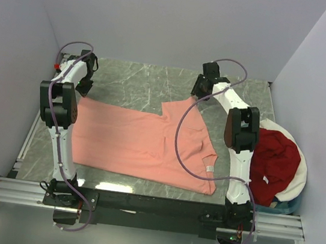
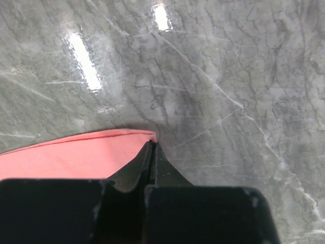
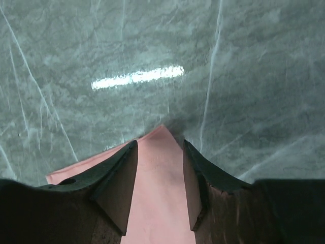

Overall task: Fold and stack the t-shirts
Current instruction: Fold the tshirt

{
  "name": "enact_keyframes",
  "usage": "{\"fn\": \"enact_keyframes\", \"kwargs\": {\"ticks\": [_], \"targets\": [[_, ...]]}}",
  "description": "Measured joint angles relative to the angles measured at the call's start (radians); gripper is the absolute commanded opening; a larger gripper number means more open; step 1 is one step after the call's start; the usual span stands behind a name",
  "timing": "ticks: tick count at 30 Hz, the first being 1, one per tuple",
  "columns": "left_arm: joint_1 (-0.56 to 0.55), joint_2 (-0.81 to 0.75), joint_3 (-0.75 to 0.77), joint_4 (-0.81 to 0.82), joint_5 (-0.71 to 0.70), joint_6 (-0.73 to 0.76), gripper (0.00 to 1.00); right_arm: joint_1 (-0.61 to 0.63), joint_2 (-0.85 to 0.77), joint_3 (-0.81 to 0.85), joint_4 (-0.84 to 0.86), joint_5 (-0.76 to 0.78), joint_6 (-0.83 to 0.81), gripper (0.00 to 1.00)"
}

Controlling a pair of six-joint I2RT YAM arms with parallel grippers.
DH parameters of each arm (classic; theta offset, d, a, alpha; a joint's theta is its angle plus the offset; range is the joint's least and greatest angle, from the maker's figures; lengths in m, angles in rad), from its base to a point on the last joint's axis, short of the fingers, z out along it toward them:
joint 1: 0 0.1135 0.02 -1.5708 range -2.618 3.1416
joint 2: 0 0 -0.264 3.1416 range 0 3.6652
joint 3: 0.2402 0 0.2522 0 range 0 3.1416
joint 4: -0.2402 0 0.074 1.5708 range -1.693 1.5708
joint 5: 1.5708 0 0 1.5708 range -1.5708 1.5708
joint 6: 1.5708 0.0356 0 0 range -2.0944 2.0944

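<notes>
The pink shirt [image 1: 142, 140] is spread flat on the desk [image 1: 144, 83]. One corner is pinched in the closed left claw [image 2: 152, 151]; a sleeve tip is straddled by the open right claw [image 3: 160, 147].

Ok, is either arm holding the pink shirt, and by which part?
The left gripper is shut on a hem corner of the salmon-pink t-shirt. The right gripper is open, its fingers either side of a sleeve corner, holding nothing.
</notes>
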Motion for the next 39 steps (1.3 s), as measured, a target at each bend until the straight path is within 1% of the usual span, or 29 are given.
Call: {"fn": "enact_keyframes", "kwargs": {"ticks": [3, 14, 23, 25, 28, 29, 31, 32, 34, 39], "targets": [[0.0, 0.0, -0.002, 0.008, 0.006, 0.001, 0.01, 0.0, 0.017, 0.026, -0.014, 0.007, 0.0, 0.48], [0.0, 0.0, -0.014, 0.02, 0.014, 0.001, 0.01, 0.0, 0.019, 0.023, -0.032, 0.005, 0.003, 0.48], [0.0, 0.0, -0.027, 0.036, 0.021, 0.001, 0.01, 0.001, 0.053, 0.021, -0.037, -0.019, 0.019, 0.42], [0.0, 0.0, -0.031, 0.035, 0.024, 0.001, 0.01, 0.001, 0.055, 0.019, -0.036, -0.021, 0.024, 0.39], [0.0, 0.0, -0.031, 0.036, 0.029, 0.001, 0.01, 0.001, 0.055, 0.016, -0.036, -0.023, 0.027, 0.3], [0.0, 0.0, -0.031, 0.037, 0.031, 0.001, 0.01, 0.0, 0.055, 0.016, -0.036, -0.023, 0.028, 0.24], [0.0, 0.0, -0.031, 0.037, 0.033, 0.001, 0.01, 0.0, 0.055, 0.016, -0.037, -0.029, 0.03, 0.17], [0.001, 0.0, -0.031, 0.038, 0.035, 0.002, 0.01, 0.0, 0.055, 0.016, -0.037, -0.032, 0.031, 0.07], [0.001, 0.0, -0.031, 0.039, 0.038, 0.006, 0.01, 0.0, 0.055, 0.018, -0.037, -0.04, 0.031, 0.0], [0.004, 0.0, -0.026, 0.046, 0.042, 0.02, 0.01, -0.005, 0.055, 0.035, -0.048, -0.05, 0.037, 0.0]]}}
